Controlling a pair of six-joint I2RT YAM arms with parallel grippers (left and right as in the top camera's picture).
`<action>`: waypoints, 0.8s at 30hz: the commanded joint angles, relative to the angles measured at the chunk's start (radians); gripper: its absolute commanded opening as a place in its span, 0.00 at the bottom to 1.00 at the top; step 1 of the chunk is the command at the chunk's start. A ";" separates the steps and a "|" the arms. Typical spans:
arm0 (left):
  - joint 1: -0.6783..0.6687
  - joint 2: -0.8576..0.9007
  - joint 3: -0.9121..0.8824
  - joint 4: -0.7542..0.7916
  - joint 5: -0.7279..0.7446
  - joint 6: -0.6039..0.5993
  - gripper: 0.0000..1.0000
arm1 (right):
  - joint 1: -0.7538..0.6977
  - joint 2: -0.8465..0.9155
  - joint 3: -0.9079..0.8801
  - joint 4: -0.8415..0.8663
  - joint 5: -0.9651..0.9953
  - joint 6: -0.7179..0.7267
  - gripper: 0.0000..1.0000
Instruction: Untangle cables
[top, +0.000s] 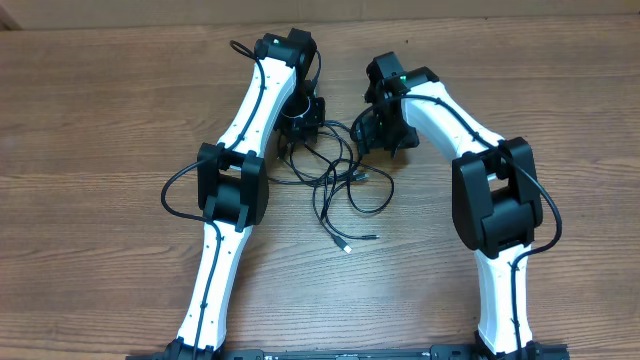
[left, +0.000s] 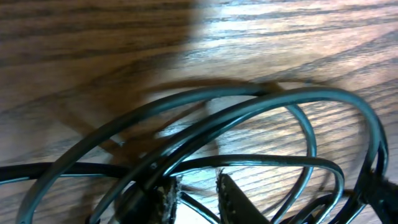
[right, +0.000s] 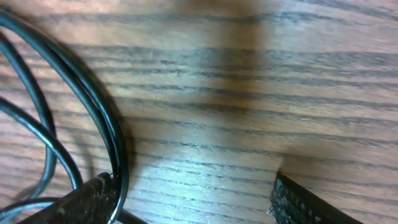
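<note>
Cables (left: 311, 92) loop just ahead of the left gripper (left: 196, 183), jaws narrow, hold unclear. Right gripper (right: 193, 186) stands open beside a strand; untangling seems underway, so next it should pinch one loop.

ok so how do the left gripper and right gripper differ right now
The left gripper has its fingers close together; the right gripper has them wide apart. Loops of the cables crowd the left gripper's view; the right gripper has cables only beside one finger, with bare table between its fingers. Whether the left gripper grips a cable I cannot tell. Both sit low over the wood table, by the tangle.
</note>
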 joint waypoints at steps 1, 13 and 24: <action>0.011 0.035 0.004 -0.004 -0.038 -0.003 0.25 | -0.009 0.087 0.005 -0.014 -0.028 -0.054 0.84; 0.007 0.035 0.004 -0.001 -0.038 -0.003 0.29 | -0.009 0.087 0.008 0.080 0.004 -0.063 0.93; 0.007 0.035 0.004 -0.003 -0.038 -0.003 0.31 | -0.012 0.087 0.008 0.088 0.050 -0.063 0.94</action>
